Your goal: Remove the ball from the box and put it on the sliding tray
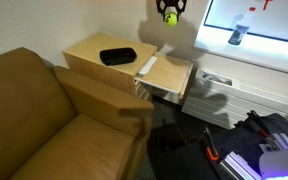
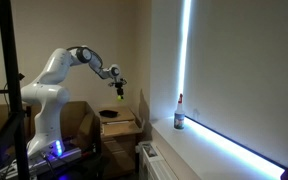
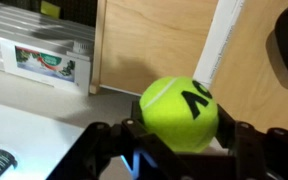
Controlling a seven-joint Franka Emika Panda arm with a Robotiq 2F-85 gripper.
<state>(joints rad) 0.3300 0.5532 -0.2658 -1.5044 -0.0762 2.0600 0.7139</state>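
Ball (image 3: 179, 112) clenched in jaws, high above the counter (image 1: 84, 50).
Held clear of black box (image 1: 117, 56), roughly over sliding tray (image 1: 170, 76), probably for lowering onto it; box sat empty on counter.

Source: daylight is admitted through the window (image 1: 254, 22) at the far right, which is blown out to white.
Glare: a blue-white strip of light (image 2: 187, 60) is overexposed in an exterior view.
Shadows: the floor (image 1: 174, 150) is left in deep shadow; the wall (image 2: 64, 25) is dimly lit.
Wrist view: the ball (image 3: 179, 112) is brightly lit and sharp; the gripper (image 3: 181, 135) is rendered dark and blurred near the lens.
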